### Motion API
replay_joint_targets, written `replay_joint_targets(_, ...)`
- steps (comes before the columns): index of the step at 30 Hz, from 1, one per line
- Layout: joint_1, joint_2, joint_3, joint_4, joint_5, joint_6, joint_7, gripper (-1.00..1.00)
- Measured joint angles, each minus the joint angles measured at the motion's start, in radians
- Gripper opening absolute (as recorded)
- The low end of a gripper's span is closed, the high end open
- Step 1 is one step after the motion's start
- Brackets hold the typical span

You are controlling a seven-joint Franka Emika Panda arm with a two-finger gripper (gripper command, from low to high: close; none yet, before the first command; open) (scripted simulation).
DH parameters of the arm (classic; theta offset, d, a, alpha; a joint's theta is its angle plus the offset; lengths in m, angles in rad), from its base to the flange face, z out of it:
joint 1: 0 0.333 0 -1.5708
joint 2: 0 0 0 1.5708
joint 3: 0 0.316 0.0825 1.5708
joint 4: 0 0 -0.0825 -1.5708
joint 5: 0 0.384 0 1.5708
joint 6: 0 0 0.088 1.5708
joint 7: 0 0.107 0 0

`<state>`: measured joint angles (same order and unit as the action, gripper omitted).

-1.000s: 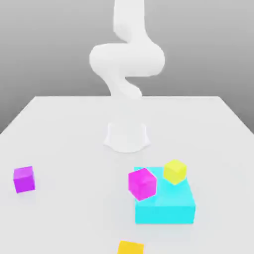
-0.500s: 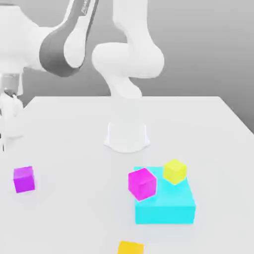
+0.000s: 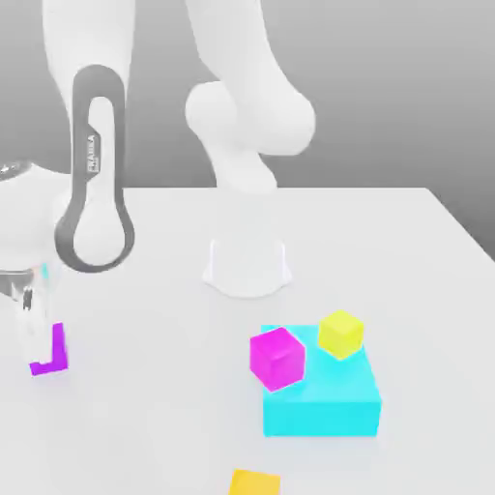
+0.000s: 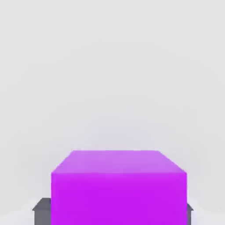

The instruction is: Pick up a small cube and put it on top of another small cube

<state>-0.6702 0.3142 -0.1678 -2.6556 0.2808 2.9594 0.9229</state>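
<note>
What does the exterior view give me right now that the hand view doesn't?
Exterior view: the arm reaching down at that view's left, the cyan block with a pinker magenta cube and a yellow cube on it, and another yellow piece at the bottom edge. Hand view: the purple cube's top and near face close up, with dark finger pads on either side. Both: the purple cube and the white table.

Arm bent low at exterior view's left; hand (image 3: pixel 34 324) near table, fingers seemingly apart
</note>
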Motion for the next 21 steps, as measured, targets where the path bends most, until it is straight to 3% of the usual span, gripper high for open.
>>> replay_joint_targets(3,0.008,-0.018,-0.012,-0.004,-0.016,-0.014,0.012,-1.00)
replay_joint_targets(8,0.072,-0.190,-0.102,-0.039,-0.171,-0.146,0.134,-1.00)
replay_joint_targets(14,0.284,-0.412,0.046,-0.080,-0.212,-0.312,0.381,-1.00)
replay_joint_targets(21,0.493,-0.648,0.293,-0.128,-0.171,-0.499,0.640,-1.00)
